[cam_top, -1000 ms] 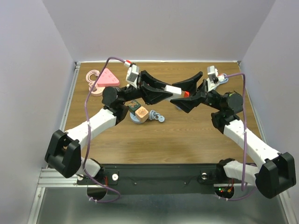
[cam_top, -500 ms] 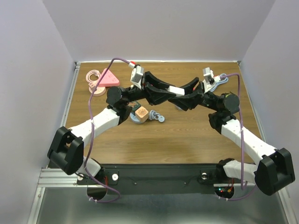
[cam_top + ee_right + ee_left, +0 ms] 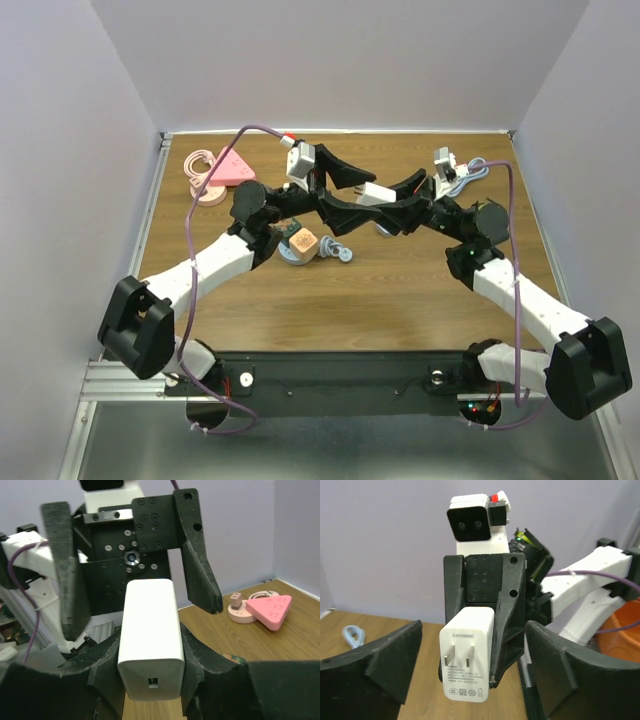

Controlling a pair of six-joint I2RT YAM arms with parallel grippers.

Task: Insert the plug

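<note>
A white plug (image 3: 375,193) hangs in mid-air over the middle of the table between both arms. My right gripper (image 3: 392,205) is shut on it, black fingers (image 3: 196,666) pressing both sides of the plug (image 3: 150,640). My left gripper (image 3: 350,188) is open, its fingers spread wide to either side of the plug and apart from it. In the left wrist view the plug (image 3: 467,655) shows its two prongs toward the camera, between the open left gripper (image 3: 474,630). A pink triangular power strip (image 3: 228,168) lies at the back left.
A pink round socket (image 3: 208,192) with a small adapter sits beside the power strip (image 3: 270,611). A wooden cube (image 3: 304,242) rests on a blue-grey disc (image 3: 293,256), small grey parts (image 3: 340,250) next to it. A pale cable (image 3: 470,172) lies back right.
My right gripper has closed on the plug, then my left gripper opened and let go of it. Both arms shifted slightly toward each other.
</note>
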